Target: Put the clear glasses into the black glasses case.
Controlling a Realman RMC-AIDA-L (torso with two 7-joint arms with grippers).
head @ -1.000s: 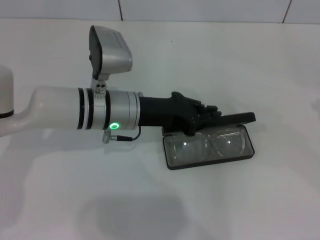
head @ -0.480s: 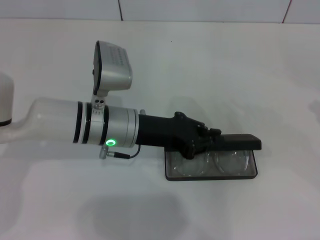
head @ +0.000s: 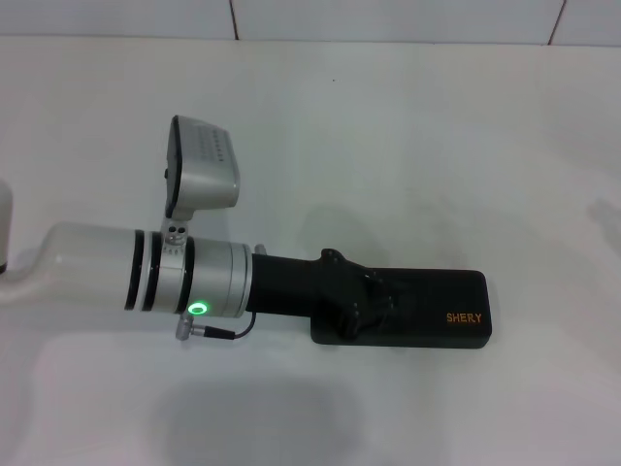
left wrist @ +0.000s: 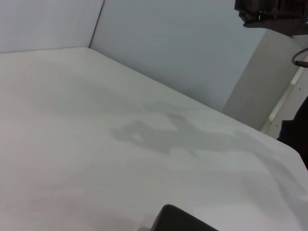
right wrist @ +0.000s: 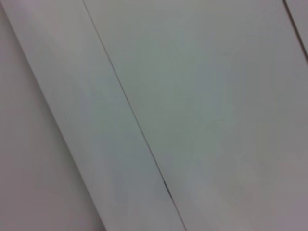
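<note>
Case: the black case [head: 427, 309] lies flat on the white table [head: 408, 126], lid down, long side running left to right.
Glasses: not visible; I judge they sit inside under the closed lid, since nothing clear lies on the table.
Left gripper: the left gripper [head: 374, 306] rests on the lid's left end (black on black, so whether its fingers are spread or together I cannot tell).
Right gripper: out of sight; its wrist camera shows only pale panels.
Handling: the case looks stiff, smooth and light, likely to slide if pushed sideways; press straight down on the lid, or hold it by its long edges.
Glasses inside: thin clear plastic, probably fragile, so gentle pressure.
Writing: orange "SHERY" on the lid's right end.
Other marks: a green light on the left arm's wrist.
</note>
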